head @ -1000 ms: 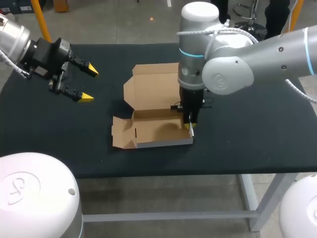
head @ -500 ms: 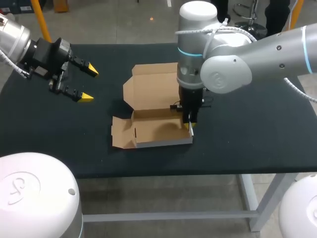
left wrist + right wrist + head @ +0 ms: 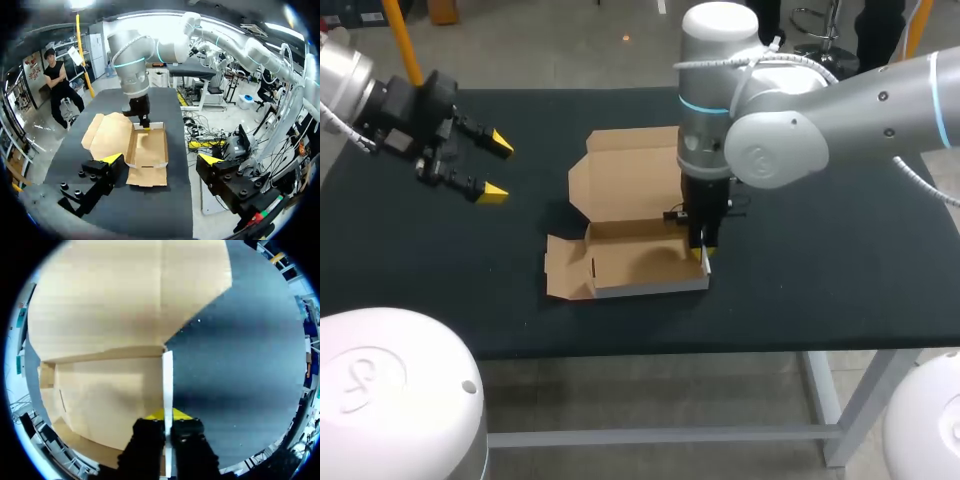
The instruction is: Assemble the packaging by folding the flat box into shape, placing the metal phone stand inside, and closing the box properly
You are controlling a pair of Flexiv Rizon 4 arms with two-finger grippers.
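no legible text, number or label anywhere on the cardboard box [image 3: 620, 170] or black table [image 3: 820, 270]

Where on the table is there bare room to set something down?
The black table is bare from the brown cardboard box to its right edge, and along the near edge. Crowded: the box's right wall, pinched by the right gripper, and the far left under the open left gripper.
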